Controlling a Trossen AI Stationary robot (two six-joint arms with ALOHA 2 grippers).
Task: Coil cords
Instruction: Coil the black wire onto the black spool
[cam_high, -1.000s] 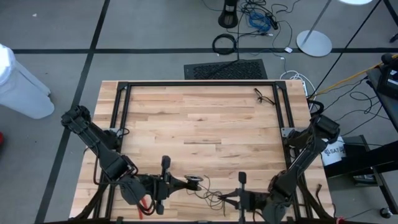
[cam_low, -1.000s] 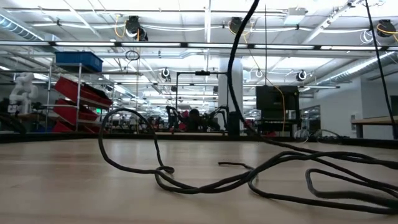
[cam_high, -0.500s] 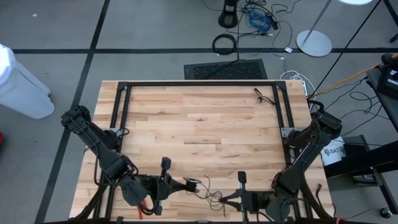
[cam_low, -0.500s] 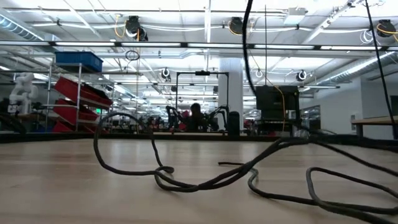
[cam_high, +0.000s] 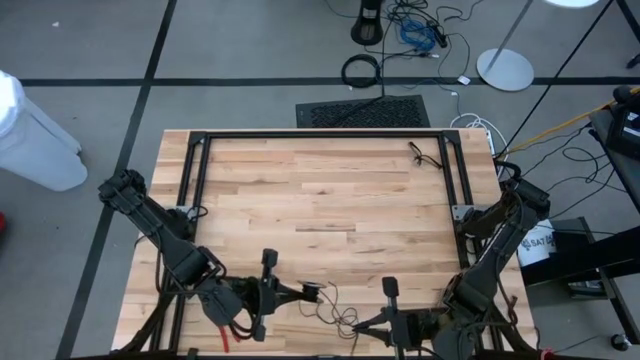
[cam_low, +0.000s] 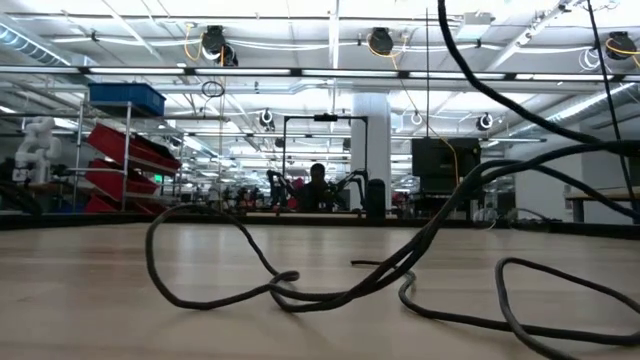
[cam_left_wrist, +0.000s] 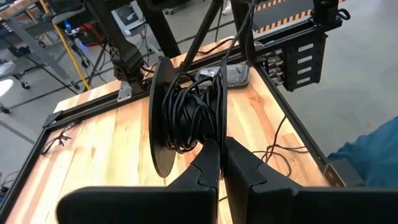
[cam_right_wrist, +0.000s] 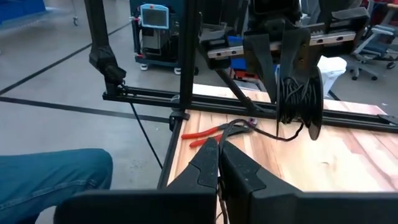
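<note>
- The wooden table (cam_high: 320, 200) fills the middle of the high view, with a black frame (cam_high: 320, 134) along its 12 o'clock edge and grey floor around it; the low view looks across it into a hall with red shelves (cam_low: 120, 160).
- The left gripper (cam_high: 300, 293) sits at the table's 7 o'clock, fingers (cam_left_wrist: 214, 165) clenched on the rim of a dark spool (cam_left_wrist: 180, 115) wound with cord.
- The right gripper (cam_high: 372, 322) lies at 5 o'clock, pointing toward 9 o'clock, fingers (cam_right_wrist: 214, 163) pinched on the same cord.
- The loose cord sprawls between the two grippers, long axis running 11 to 5 o'clock.
- Since a second ago the right gripper has drawn back toward 6 o'clock, and in the low view the cord's raised strand has swung toward 3 o'clock.
- Red pliers (cam_right_wrist: 208, 134) lie near the left gripper.
</note>
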